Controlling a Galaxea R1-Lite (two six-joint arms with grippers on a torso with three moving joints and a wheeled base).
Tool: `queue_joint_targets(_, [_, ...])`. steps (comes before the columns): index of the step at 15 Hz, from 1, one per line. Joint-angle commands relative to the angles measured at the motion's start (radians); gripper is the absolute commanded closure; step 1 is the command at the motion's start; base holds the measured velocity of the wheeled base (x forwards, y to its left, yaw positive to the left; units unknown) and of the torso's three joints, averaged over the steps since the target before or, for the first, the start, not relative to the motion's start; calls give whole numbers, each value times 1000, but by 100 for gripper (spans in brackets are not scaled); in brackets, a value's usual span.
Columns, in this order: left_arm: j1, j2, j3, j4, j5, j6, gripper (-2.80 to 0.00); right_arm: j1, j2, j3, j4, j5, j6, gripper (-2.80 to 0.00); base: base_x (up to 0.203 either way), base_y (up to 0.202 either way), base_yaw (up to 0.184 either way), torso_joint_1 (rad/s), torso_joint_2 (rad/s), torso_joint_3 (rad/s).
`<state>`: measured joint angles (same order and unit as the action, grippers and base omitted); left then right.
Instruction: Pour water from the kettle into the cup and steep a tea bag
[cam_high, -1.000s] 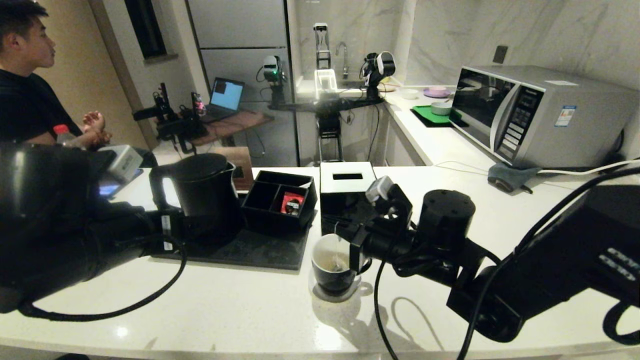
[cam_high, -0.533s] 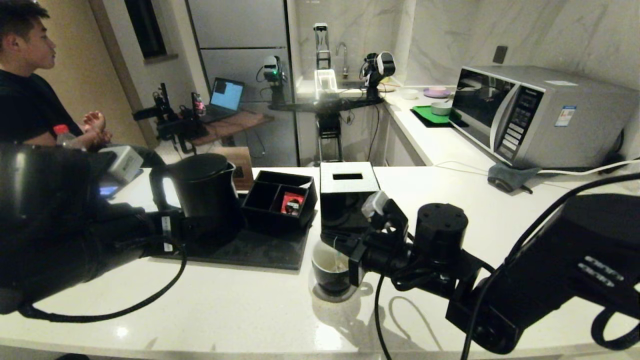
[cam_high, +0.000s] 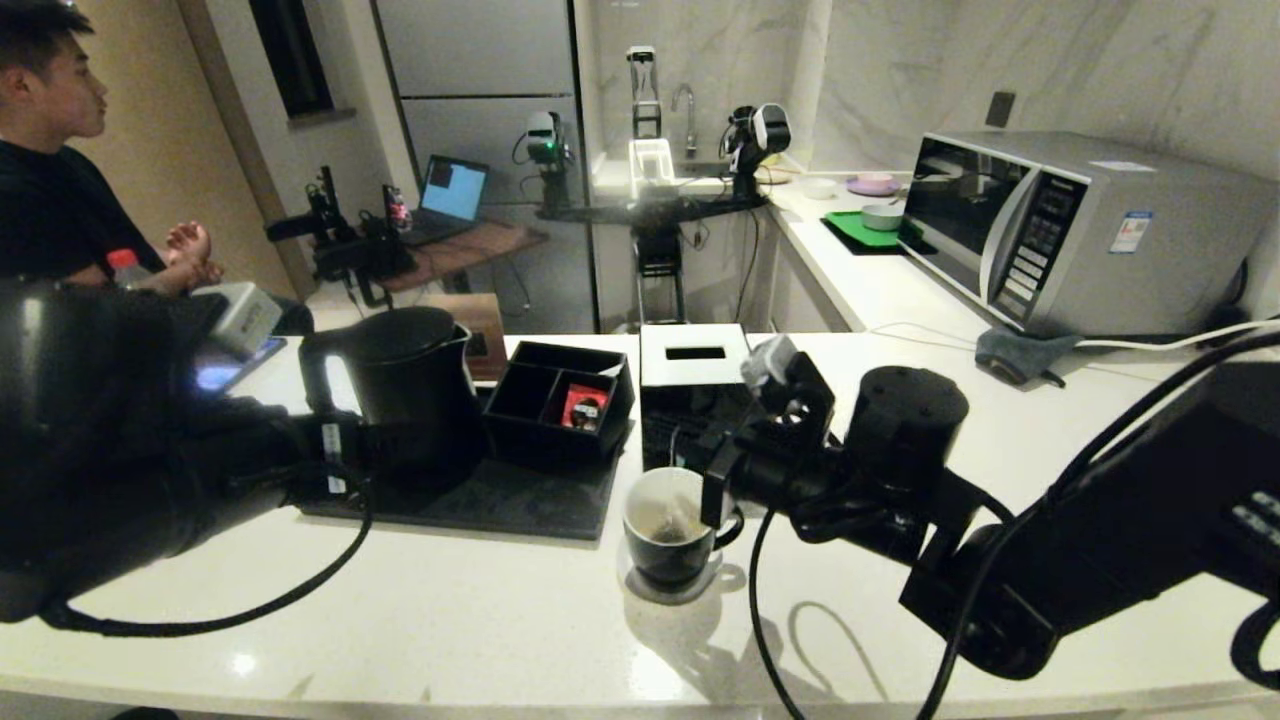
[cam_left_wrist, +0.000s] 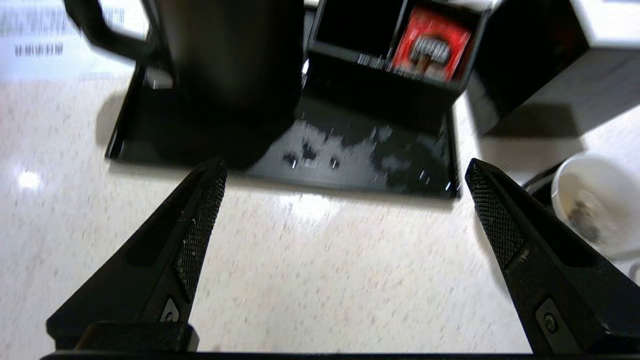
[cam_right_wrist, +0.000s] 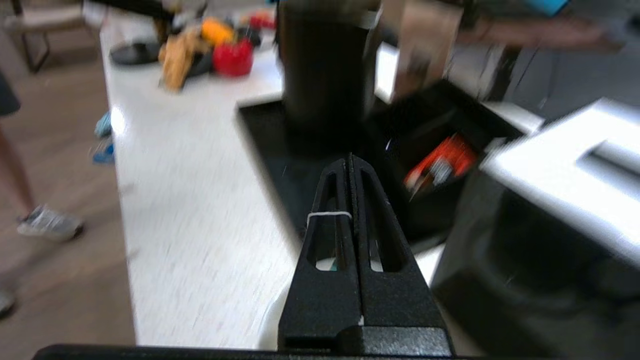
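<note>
Right gripper (cam_high: 690, 462) pinches the tea bag (cam_high: 668, 525) string above the cup (cam_high: 668, 540); left gripper (cam_left_wrist: 345, 210) gapes over bare counter (cam_high: 450, 610).

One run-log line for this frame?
stage: steeping | right gripper: shut on tea bag string | tea bag: in cup | left gripper: open, idle

The kettle (cam_high: 412, 395) is positioned on the left part of the tray (cam_high: 530, 505). The divided box (cam_high: 560, 400) is set on the tray directly right of the kettle, with a packet (cam_high: 583, 408) in its right compartment. The cube box (cam_high: 692, 385) is located beside the tray's right edge. The cup (cam_high: 672, 540) is placed on the counter (cam_high: 480, 620) in front of the cube box, with the tea bag (cam_high: 668, 527) inside.
</note>
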<state>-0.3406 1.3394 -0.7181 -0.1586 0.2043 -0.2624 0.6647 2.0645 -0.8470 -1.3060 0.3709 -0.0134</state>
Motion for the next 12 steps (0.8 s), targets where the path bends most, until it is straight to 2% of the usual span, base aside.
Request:
queue_joint_targets(1, [-7, 1, 2, -12, 1, -1, -280, -6, -41, -48, 15, 2, -1, 0, 0, 0, 0, 0, 0, 0])
queue_joint_targets(4, [-11, 0, 2, -13, 1, 1, -280, -8, -55, -78, 50, 2, -2, 0, 0, 0, 0, 0, 0, 0])
queue_joint_targets(8, [-11, 0, 8, -12, 1, -3, -280, -7, -30, -34, 30, 1, -6, 0, 0, 0, 0, 0, 0, 0])
queue_joint_targets(12, [-2, -2, 66, -31, -8, -4, -280, -7, 5, 8, -19, 3, -7, 0, 0, 0, 0, 0, 0, 0])
